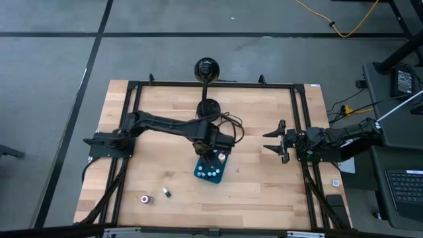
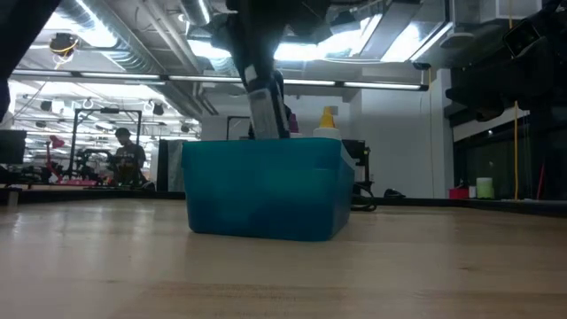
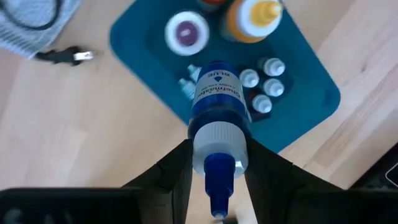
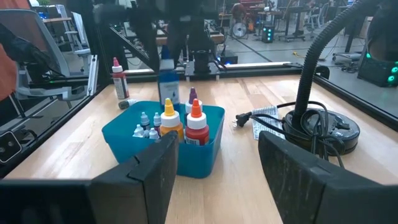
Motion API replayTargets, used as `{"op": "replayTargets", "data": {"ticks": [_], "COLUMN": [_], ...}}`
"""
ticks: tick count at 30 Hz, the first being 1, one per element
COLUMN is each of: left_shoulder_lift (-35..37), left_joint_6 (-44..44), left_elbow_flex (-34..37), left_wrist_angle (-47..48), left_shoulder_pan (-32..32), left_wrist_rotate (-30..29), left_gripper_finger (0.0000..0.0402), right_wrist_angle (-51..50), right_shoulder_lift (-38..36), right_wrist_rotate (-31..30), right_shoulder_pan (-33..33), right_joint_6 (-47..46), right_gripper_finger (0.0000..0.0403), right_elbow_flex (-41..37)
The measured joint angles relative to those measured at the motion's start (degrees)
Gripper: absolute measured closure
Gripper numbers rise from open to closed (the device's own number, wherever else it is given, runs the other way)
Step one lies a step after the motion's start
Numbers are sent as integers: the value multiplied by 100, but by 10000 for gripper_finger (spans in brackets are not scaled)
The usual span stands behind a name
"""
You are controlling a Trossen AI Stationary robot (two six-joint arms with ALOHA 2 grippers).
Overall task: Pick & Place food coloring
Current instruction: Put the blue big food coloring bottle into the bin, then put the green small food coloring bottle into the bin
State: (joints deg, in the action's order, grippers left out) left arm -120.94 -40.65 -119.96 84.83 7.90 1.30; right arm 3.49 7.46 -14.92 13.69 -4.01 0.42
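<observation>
Left wrist view: we see the left pincer (image 3: 217, 171) clamped on a blue food coloring bottle (image 3: 216, 102) above the teal tray (image 3: 305, 115); the right pincer (image 4: 214, 165) waits part open, out of view.

Blue food coloring bottle (image 3: 216, 109), above the teal tray (image 3: 298, 118): white label reads "BLUE" along its edge; a larger brand word beside it reads "Chefmaster".
</observation>
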Motion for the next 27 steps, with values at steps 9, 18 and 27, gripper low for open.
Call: {"op": "replayTargets", "data": {"ticks": [9,18,27], "left_shoulder_lift": [-530,-831,-840], "left_joint_6": [146,396,649], "left_elbow_flex": [-155,-151,-151], "left_wrist_angle": [-215,-316,-431], "left_shoulder_pan": [77,79,68], "left_wrist_rotate": [4,-188,-179], "left_gripper_finger": [281,281,233], "right_wrist_angle": [2,1,1], "right_shoulder_lift": [0,0,0], "right_wrist_rotate": [0,0,0], "right_shoulder_pan": [-1,-1,1], "right_joint_6": [0,2,2], "right_gripper_finger": [179,179,179], "right_elbow_flex": [-1,1,-1]}}
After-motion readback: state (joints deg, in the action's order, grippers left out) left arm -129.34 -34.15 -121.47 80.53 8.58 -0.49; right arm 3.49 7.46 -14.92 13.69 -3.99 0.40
